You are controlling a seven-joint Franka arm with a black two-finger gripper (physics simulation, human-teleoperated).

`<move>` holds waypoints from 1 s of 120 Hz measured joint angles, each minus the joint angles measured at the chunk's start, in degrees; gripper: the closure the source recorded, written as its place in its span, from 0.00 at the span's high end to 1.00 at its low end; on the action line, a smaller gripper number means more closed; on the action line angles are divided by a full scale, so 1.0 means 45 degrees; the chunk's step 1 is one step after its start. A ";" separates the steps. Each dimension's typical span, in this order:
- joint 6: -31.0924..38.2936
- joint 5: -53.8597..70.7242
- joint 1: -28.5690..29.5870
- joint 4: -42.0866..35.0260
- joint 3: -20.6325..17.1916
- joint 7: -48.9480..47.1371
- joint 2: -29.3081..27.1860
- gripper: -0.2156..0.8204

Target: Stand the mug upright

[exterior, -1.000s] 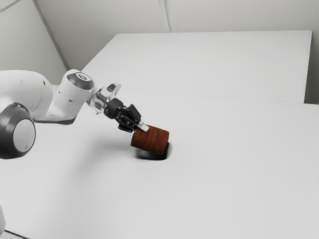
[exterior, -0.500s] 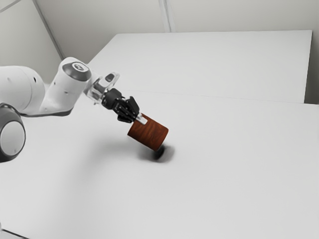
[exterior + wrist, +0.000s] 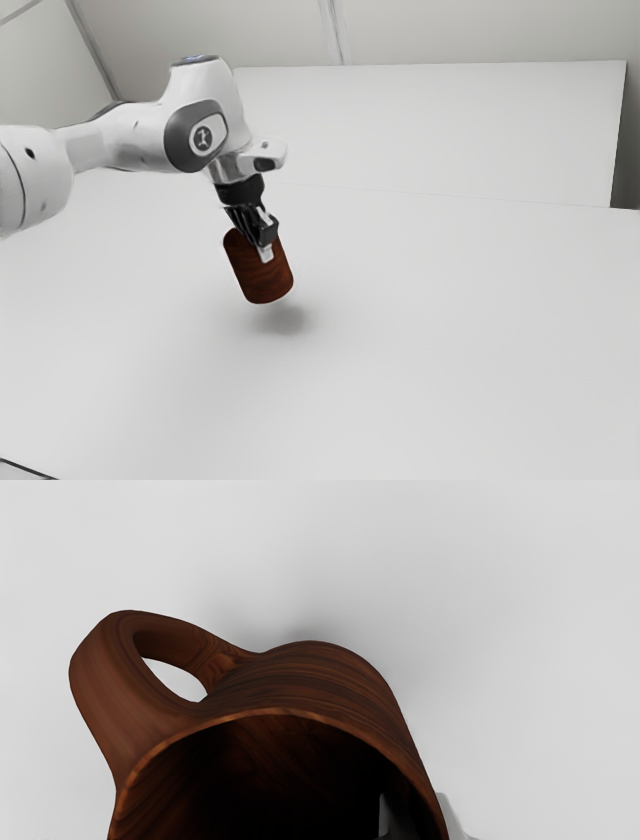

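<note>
one wooden mug (image 3: 258,280), one handle (image 3: 92,680), held aloft over table (image 3: 450,370), mouth up, leaning. one tool (image 3: 266,254) clamped on mug's wall: two fingers, one inside, one outside. one shadow (image 3: 283,320) below, from where i stand.

Exterior cam: off the arm's (image 3: 130,137) side, set back, looking across and down over the desk (image 3: 450,340). Wrist cam: on the hand, close in, facing into the mug's (image 3: 256,278) mouth and past it to the desk. Overlap: mug, gripper (image 3: 265,252) tips, some desk.
</note>
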 joint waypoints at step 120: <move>0.3943 0.2078 -0.0300 -0.1409 -0.0231 -0.5511 0.1186 0.05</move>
